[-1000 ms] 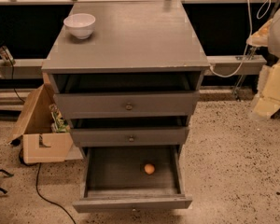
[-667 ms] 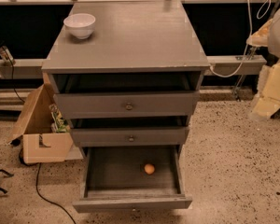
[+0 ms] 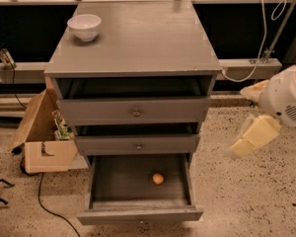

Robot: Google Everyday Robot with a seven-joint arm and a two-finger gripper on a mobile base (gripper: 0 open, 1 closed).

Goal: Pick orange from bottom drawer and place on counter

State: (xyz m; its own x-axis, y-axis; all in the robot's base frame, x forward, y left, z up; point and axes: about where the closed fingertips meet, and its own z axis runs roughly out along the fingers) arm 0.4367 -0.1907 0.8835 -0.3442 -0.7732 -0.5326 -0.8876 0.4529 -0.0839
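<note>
Gripper (image 3: 250, 126), open and empty, hovers beside the cabinet; the orange (image 3: 158, 178) lies below and left of it in the open bottom drawer (image 3: 138, 215), so it should descend vertically, clearing the near side wall.

Cabinet is standing mid-frame. Bowl (image 3: 84, 26) is sitting on the counter (image 3: 138, 43), at its back left corner. Top drawer (image 3: 108, 111) and middle drawer (image 3: 113, 145) are sticking out a little under the counter. Bottom drawer (image 3: 138, 215) is sticking out furthest, toward the camera. Orange (image 3: 158, 178) is lying in the bottom drawer, on its floor, right of centre, apart from the walls. Cardboard box (image 3: 44, 137) is sitting on the ground just left of the cabinet, with a cable (image 3: 45, 204) trailing in front of it. Gripper (image 3: 246, 120) is hanging right of the cabinet, apart from it, about level with the upper drawers.
</note>
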